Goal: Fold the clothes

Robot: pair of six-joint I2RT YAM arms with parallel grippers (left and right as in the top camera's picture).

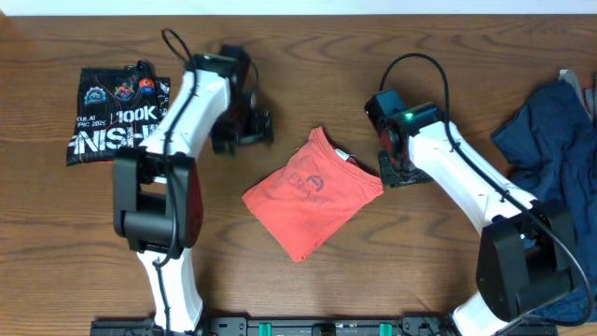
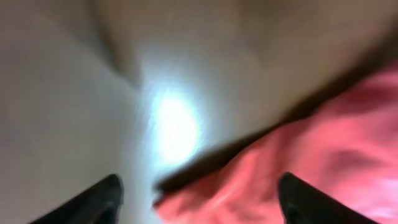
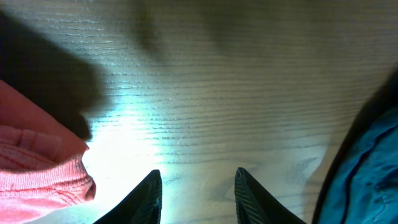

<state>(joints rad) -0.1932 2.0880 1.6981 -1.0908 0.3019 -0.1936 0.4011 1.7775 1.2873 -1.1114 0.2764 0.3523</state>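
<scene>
The folded orange-red T-shirt lies mid-table, with the navy blue T-shirt crumpled at the table's right edge and a black printed shirt folded at far left. The left gripper sits just left of the orange-red T-shirt, fingers spread wide and gripping nothing. The right gripper sits beside its right corner, fingers narrowly apart and empty.

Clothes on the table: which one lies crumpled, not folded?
The navy blue shirt at the right edge; the orange-red shirt and the black printed shirt lie folded flat.
</scene>
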